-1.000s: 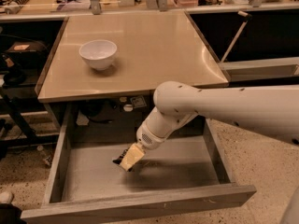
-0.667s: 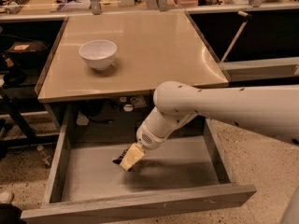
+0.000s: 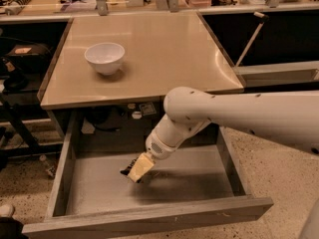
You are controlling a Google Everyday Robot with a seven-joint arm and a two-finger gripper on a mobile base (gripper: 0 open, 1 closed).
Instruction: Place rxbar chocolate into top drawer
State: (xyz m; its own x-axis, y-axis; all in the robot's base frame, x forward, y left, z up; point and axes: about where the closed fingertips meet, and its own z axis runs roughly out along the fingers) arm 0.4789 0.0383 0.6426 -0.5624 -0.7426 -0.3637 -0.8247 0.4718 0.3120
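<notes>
We see the gripper [image 3: 135,171] inside the open top drawer [image 3: 149,218], centre-left, letting go of the rxbar chocolate [image 3: 126,167].

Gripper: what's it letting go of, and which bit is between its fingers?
The rxbar chocolate, between the fingers of the gripper inside the top drawer; only a dark edge shows, so which part cannot be told.

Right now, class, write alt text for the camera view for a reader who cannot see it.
The robot's gripper reaches down into the open top drawer, a dark rxbar chocolate at its tip. A white bowl sits on the tabletop above.
</notes>
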